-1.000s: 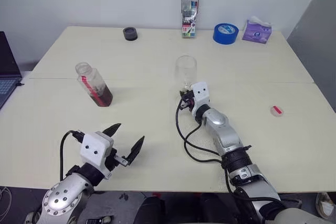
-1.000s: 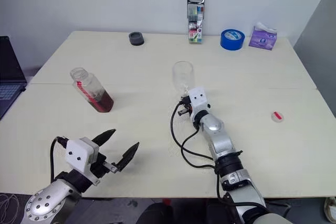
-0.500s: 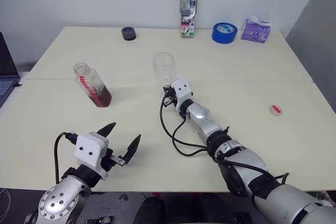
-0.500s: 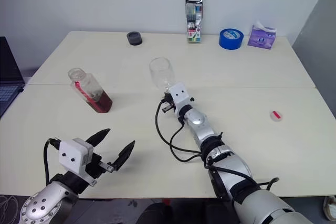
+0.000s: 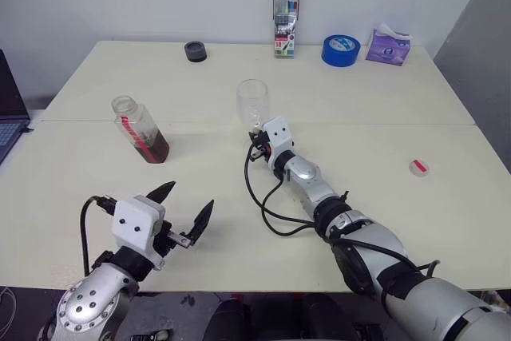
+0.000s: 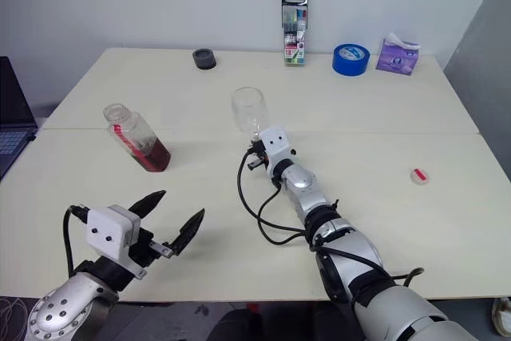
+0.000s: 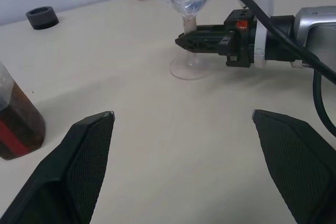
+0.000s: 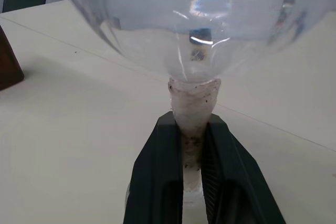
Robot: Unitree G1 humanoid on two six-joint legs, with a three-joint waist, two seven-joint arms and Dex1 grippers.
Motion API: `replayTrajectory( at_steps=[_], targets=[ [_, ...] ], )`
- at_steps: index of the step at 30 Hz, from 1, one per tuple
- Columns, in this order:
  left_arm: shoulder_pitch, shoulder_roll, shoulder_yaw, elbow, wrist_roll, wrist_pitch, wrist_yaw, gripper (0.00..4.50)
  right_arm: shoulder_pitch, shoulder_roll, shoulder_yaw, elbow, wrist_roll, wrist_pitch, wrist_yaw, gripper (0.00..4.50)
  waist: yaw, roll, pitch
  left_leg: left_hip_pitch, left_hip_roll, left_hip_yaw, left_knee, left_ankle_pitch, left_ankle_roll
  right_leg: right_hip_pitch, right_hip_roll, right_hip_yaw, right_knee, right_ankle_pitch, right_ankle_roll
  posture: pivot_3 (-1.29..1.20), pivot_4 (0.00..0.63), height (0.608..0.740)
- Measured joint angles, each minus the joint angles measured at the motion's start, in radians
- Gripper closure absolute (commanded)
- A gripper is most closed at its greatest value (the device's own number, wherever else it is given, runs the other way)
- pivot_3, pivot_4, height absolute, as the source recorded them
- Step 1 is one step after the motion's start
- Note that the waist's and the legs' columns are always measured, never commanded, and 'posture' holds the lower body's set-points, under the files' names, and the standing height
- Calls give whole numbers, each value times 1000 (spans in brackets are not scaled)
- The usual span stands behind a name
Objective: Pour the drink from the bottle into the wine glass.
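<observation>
Two sets of jaws: left gripper [image 5: 185, 215] spread wide, right gripper [image 7: 185, 40] pinching the wine glass [image 5: 253, 103] stem.

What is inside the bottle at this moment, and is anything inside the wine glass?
The bottle, uncapped and standing on the table, holds a small amount of dark red-brown drink at its base. The wine glass bowl looks empty; the right end effector covers part of its stem.

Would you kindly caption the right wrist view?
Right end effector shut on the clear stemmed wine glass.
</observation>
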Motion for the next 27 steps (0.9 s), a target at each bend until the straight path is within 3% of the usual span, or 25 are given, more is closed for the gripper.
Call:
replayTrajectory(
  at_steps=[9, 14, 17, 22, 27],
  targets=[
    [-17, 15, -4, 3, 1, 11, -2, 0, 1, -1, 0, 18, -22, 0, 2, 140, 0, 0, 0, 0, 0, 0, 0, 0, -1, 0, 0, 0, 0, 0, 0, 0, 150, 740],
    [-33, 15, -12, 20, 4, 8, -2, 0, 26, -6, 0, -9, -22, -17, 38, 36, 0, 0, 0, 0, 0, 0, 0, 0, -1, 0, 0, 0, 0, 0, 0, 0, 150, 740],
    [-33, 19, -6, 56, 8, -9, -5, 0, 120, -37, 16, -107, -22, -35, 114, 36, 1, 0, 0, 0, 0, 0, 0, 0, -1, 0, 0, 0, -1, 0, 0, 0, 150, 740],
    [-45, 24, 45, 115, 15, -32, -2, 0, 301, -169, 41, -396, -13, 38, 274, 36, 7, 0, 0, -1, 0, -1, 2, -1, 1, 1, 0, -1, 0, 0, 0, 0, 150, 740],
    [-102, 21, 53, 193, 26, -57, 2, 0, 477, -349, 56, -819, 46, 250, 426, 36, 7, 0, 0, -1, 0, -3, 1, -1, 2, 1, 0, -2, 0, 0, 0, 0, 150, 740]
  ],
)
